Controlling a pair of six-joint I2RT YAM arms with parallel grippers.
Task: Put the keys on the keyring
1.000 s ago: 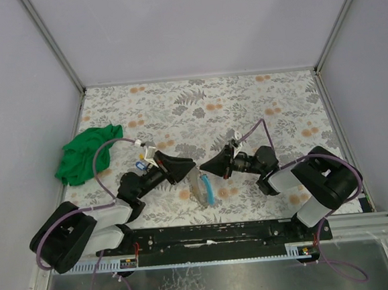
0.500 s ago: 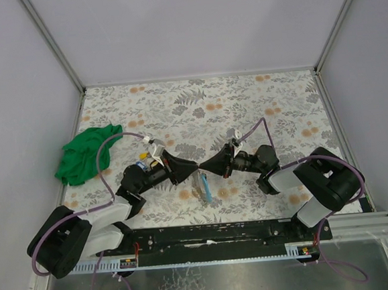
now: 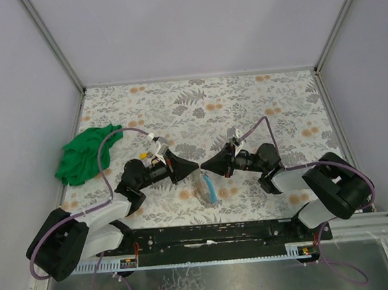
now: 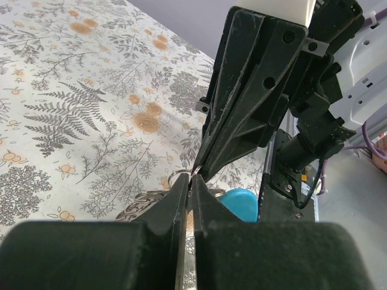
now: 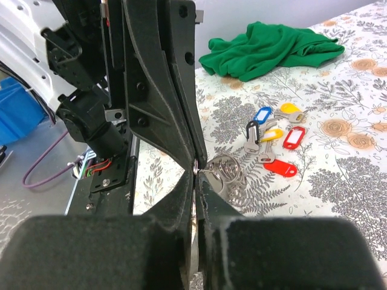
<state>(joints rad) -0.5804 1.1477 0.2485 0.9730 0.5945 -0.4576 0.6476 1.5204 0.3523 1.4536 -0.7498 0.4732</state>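
The keyring [image 3: 206,185], a thin loop with a light-blue arc, hangs between my two grippers at the table's near middle. My left gripper [image 3: 196,166] and right gripper [image 3: 203,166] meet tip to tip over it. In the left wrist view the left gripper [image 4: 192,184] is shut on a thin metal ring [image 4: 172,177], with a blue piece [image 4: 242,202] behind. In the right wrist view the right gripper [image 5: 196,175] is shut on the keyring's metal loops [image 5: 228,172]. The keys [image 5: 275,136], with blue, yellow and red tags, lie on the table beyond.
A crumpled green cloth [image 3: 86,153] lies at the table's left edge, and also shows in the right wrist view as the green cloth [image 5: 272,48]. Purple cables [image 3: 107,152] arc over both arms. White walls [image 3: 191,24] enclose the flowered tabletop [image 3: 204,104].
My left gripper has moved right to meet the right gripper's tip and has closed its jaws on the ring. The right arm has shifted only slightly.
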